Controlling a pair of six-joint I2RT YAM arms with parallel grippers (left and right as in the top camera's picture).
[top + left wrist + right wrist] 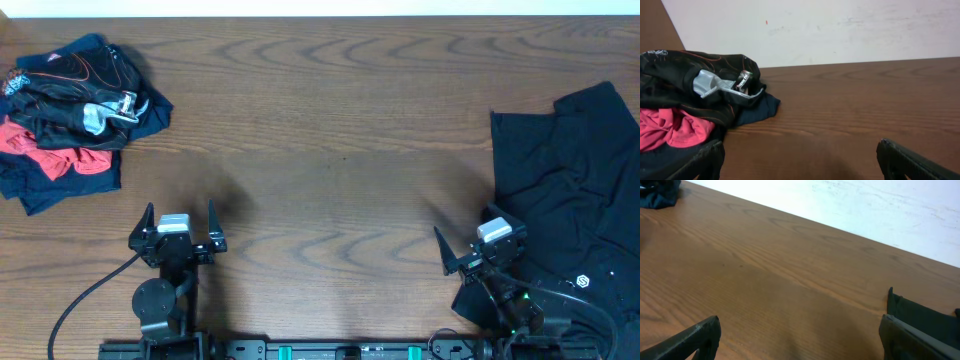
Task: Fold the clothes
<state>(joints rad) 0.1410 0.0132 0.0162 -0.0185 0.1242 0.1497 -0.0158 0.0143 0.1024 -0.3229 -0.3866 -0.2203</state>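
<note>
Overhead view: clothes pile (70, 105) is seen bunched at 10 o'clock, left gripper (180, 208) is held wide open and empty at 7, right gripper (465, 224) likewise at 5, black garment (580, 170) is spread at 3 o'clock.

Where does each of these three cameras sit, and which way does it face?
Overhead: above the table, looking straight down; left gripper and right gripper show.
Left wrist: low, facing clothes pile and wall; own fingers below.
Right wrist: low, facing across table to wall; own fingers, black garment edge.
Shared: overhead and left wrist see the clothes pile.
</note>
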